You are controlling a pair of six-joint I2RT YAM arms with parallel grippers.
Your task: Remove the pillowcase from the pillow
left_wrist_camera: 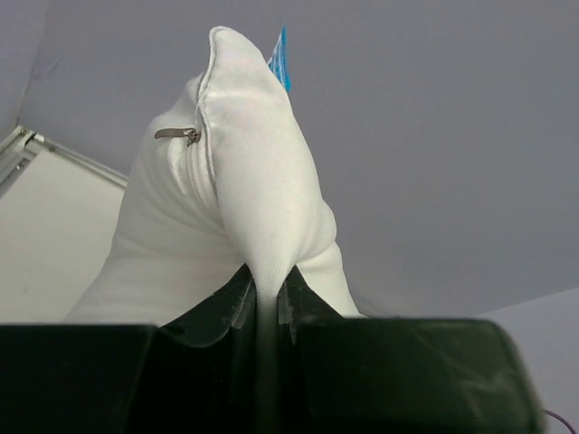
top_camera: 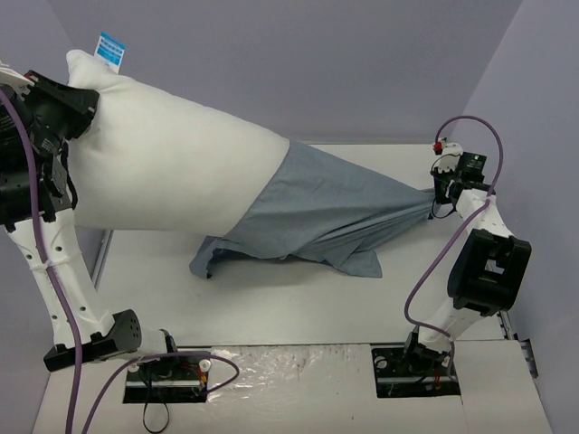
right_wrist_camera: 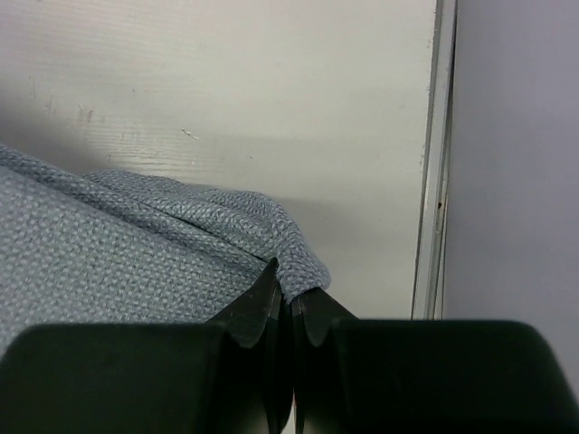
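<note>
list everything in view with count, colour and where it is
pillow: one, white, raised at the left, right end inside the pillowcase
pillowcase: one, grey-blue, stretched from the pillow's right end to the right, lower folds on the table
tag: one, blue and white, on the pillow's top left corner
zip pull: one, grey metal, on the pillow's seam near the left jaws
table: one, white, under everything
cables: two, purple, one along each arm
left arm: one, white and black, left edge
right arm: one, white and black, right side
left jaws: black, shut on the pillow's corner
right jaws: black, shut on the pillowcase's end
</note>
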